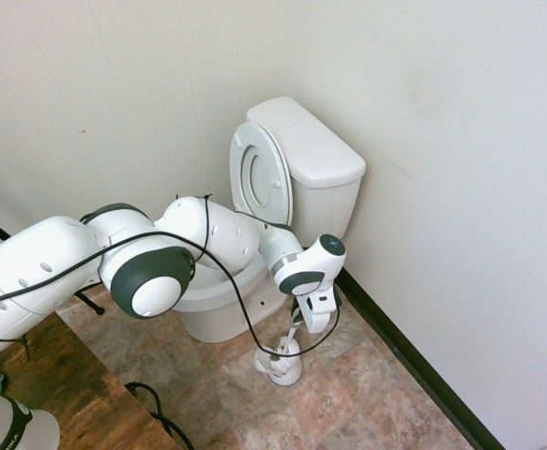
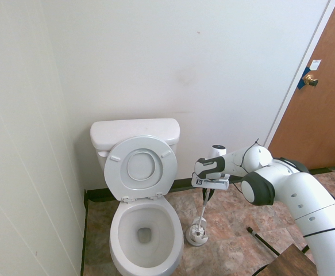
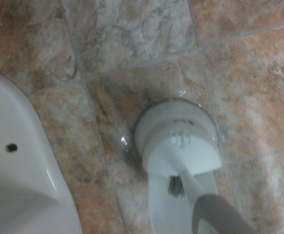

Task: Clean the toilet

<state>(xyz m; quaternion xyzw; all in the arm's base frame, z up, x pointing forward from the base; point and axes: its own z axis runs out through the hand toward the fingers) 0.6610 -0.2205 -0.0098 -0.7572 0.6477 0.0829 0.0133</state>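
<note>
White brush holder (image 2: pixel 197 234) holding toilet brush (image 2: pixel 203 211), gripper (image 2: pixel 208 194) pinching its handle.

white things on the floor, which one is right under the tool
The small brush holder beside the toilet; the tool hangs directly above it at the brush handle, beside the big bowl.

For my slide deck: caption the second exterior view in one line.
White arm's gripper shut on the toilet brush handle above its holder, beside the open toilet.
</note>
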